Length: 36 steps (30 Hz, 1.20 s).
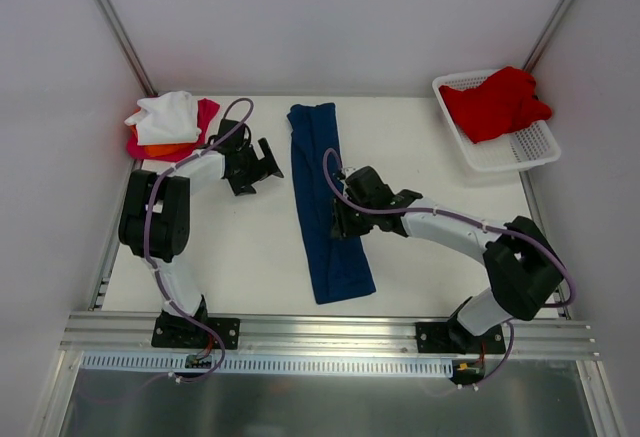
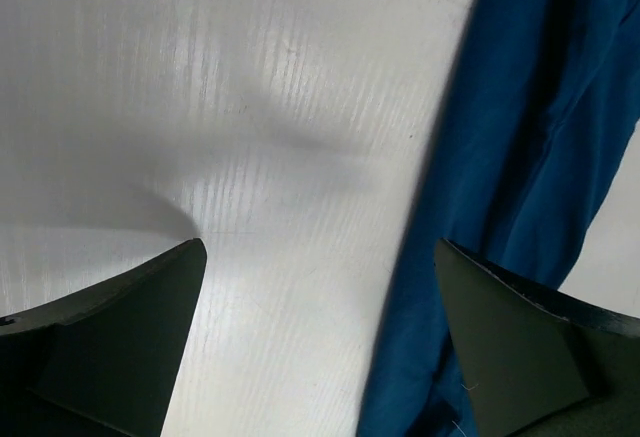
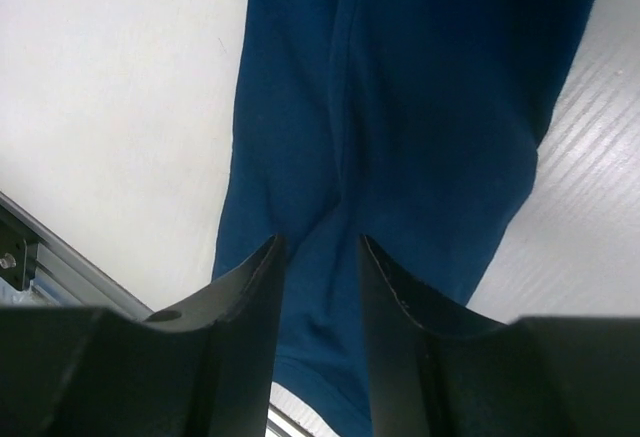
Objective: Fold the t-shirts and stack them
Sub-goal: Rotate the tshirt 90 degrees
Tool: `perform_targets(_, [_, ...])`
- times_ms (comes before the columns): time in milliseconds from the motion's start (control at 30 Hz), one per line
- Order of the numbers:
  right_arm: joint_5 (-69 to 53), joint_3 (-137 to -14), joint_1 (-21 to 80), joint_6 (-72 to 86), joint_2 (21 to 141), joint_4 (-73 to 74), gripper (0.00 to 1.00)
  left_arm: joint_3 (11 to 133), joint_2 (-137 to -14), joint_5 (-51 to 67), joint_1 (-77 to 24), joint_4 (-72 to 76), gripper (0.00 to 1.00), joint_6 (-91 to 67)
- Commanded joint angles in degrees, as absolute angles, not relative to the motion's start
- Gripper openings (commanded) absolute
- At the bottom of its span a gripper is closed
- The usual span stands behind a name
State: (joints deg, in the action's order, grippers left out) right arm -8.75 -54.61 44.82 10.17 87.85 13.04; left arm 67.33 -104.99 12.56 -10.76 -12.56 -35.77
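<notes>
hovering over the navy t-shirt (image 3: 400, 107) mid-strip, my right pincer (image 3: 318, 242) has its jaws part open above the cloth. the shirt lies as a long strip down the table (image 1: 250, 257), along its middle; next, i judge, a fold end over end. my left pincer (image 2: 320, 245) hangs spread wide beside its edge. beyond: the stacked t-shirts (image 1: 170, 122), a red t-shirt (image 1: 495, 102) in the basket (image 1: 505, 164). no writing legible.

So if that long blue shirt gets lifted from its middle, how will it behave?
Probably floppy: the navy t-shirt lies as a long creased strip, so both ends would likely droop. It seems light, thin cloth lying flat on the table. Pushed, it would likely bunch rather than slide whole; folds lie beneath the right arm's jaws.
</notes>
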Motion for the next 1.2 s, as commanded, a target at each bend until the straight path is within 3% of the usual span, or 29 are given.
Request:
perform_targets(0, [-7.3, -54.05, 45.96, 12.04, 88.59, 9.67, 0.38, 66.36, -101.08, 11.16, -10.2, -12.22, 0.99, -33.75])
perform_targets(967, [-8.61, -49.4, 47.11, 13.89, 90.88, 2.29, 0.36, 62.14, -96.77, 13.27, -6.59, -12.22, 0.99, -31.47])
perform_targets(1167, [-8.96, -48.96, 47.11, 13.97, 91.58, 1.58, 0.27, 61.96, -97.12, 13.27, -6.33, -12.13, 0.99, -31.29])
